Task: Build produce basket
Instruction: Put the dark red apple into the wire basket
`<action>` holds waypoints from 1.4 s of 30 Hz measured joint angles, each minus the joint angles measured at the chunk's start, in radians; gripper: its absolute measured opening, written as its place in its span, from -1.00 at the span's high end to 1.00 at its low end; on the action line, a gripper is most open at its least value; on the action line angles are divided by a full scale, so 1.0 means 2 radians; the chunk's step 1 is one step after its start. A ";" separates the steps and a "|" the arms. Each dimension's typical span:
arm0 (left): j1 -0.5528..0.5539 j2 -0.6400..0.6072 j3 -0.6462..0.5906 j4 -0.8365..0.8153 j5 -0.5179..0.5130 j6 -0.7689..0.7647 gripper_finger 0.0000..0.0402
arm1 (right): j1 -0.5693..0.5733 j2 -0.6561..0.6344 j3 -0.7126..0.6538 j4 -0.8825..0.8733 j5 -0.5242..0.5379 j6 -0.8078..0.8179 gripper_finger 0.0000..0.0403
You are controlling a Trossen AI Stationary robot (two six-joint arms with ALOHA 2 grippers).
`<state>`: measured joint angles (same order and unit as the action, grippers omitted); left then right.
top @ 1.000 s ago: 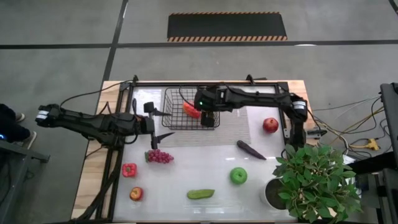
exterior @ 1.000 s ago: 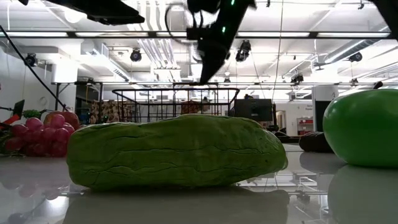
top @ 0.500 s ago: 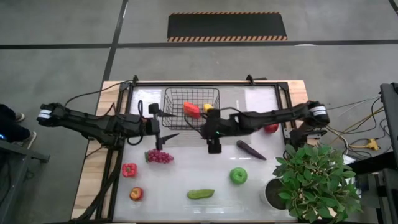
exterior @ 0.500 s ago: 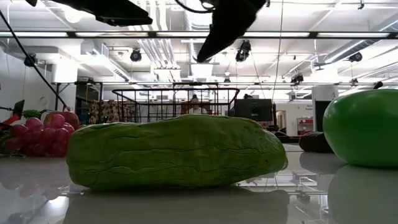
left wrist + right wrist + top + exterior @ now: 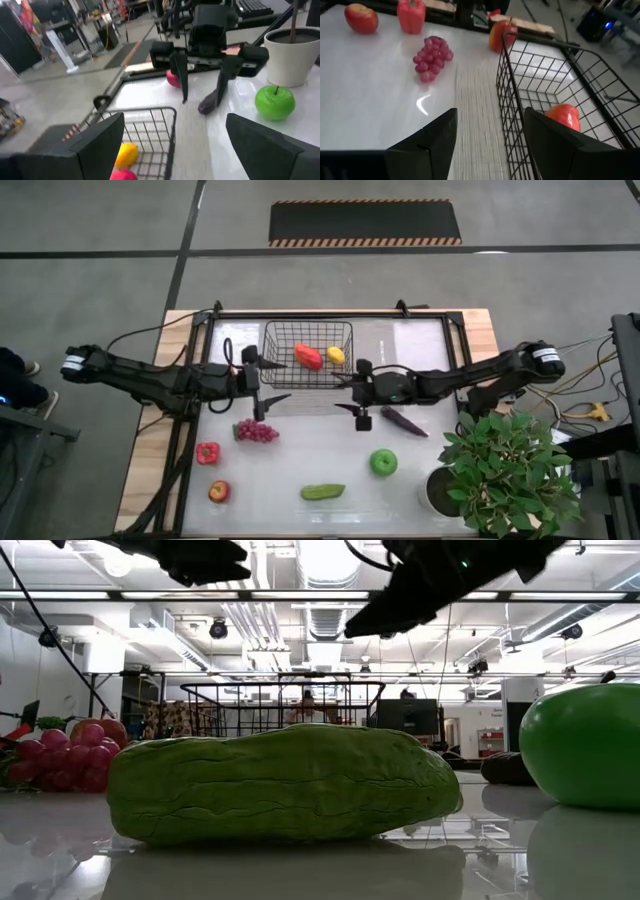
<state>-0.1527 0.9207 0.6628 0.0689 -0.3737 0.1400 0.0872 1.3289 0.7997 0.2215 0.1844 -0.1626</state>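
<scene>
right tool (image 5: pixel 361 399), fingers apart and empty, has left the basket (image 5: pixel 276 370) and now hangs beside the eggplant (image 5: pixel 404 421). a red pepper (image 5: pixel 308 357) and a lemon (image 5: pixel 335 355) lie inside the basket, so that drop looks done. left tool (image 5: pixel 262 381) waits open above the grapes (image 5: pixel 257 431); nothing blocks the eggplant.

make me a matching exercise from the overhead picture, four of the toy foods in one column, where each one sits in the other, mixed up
Column one:
1. lemon
2. grapes
3. cucumber
4. eggplant

Column two:
a. beside the right gripper, outside the basket
b. near the table's front edge, left of the green apple
c. inside the basket, next to a red pepper
d. just below the left gripper

Pairs: 1-c, 2-d, 3-b, 4-a
</scene>
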 joint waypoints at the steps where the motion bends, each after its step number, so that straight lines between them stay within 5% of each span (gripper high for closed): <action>1: 0.000 0.001 0.000 -0.002 0.001 -0.010 -0.65 | 0.000 -0.004 -0.011 0.016 0.000 -0.004 -0.07; 10: -0.020 0.028 0.003 -0.002 0.003 -0.083 -0.65 | 0.000 -0.033 -0.086 0.113 -0.001 -0.018 -0.07; 20: -0.049 0.051 0.019 -0.021 0.002 -0.180 -0.65 | 0.000 -0.036 -0.102 0.120 -0.005 -0.021 -0.07; 33: -0.008 0.052 0.179 -0.417 -0.112 -0.387 -0.65 | 0.001 -0.038 -0.115 0.120 -0.005 -0.038 -0.07; 42: 0.095 0.054 0.180 -0.624 -0.106 -0.530 -0.65 | 0.001 -0.039 -0.116 0.111 -0.005 -0.033 -0.07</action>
<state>0.0365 1.0282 1.0225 -1.1791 -0.5848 -0.9191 0.0898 1.2507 0.5686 0.4438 0.1753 -0.2287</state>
